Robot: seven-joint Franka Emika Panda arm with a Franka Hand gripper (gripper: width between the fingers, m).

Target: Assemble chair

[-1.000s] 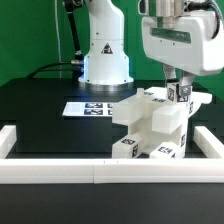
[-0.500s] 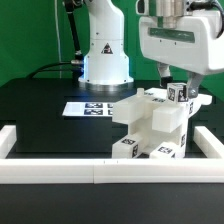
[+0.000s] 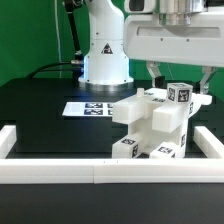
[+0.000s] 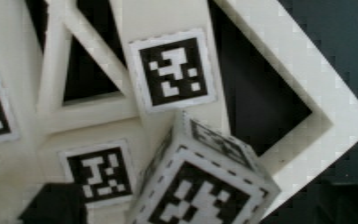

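The chair (image 3: 152, 125) is a small white plastic piece built of chunky, square-edged blocks that lock into one another. In the exterior view it reads as a stepped mass: a broad sloping slab on the exterior view's left, a taller block behind it, and lower blocks at the front. Square black-and-white marker tags sit on several faces: two on the low front blocks, some on the upper surfaces, and some on a small cube (image 3: 181, 95) that rests on top on the exterior view's right. In the wrist view the chair (image 4: 105, 110) fills the picture at close range, showing white bars around dark openings, one tag upright on a flat bar and another on the slanted end of a block nearer the camera.

The chair stands on the black table (image 3: 40, 110), just inside the long low white border rail (image 3: 60, 163) at the front, and to the exterior view's right of the marker board (image 3: 85, 108), which lies flat near the robot's base.

The gripper (image 3: 178, 75) hangs above the chair's top, over the tagged cube. Its jaws are spread wide, one dark finger (image 3: 153, 74) on each side, and they hold nothing; the fingertips sit just above and to either side of the cube, apart from it.
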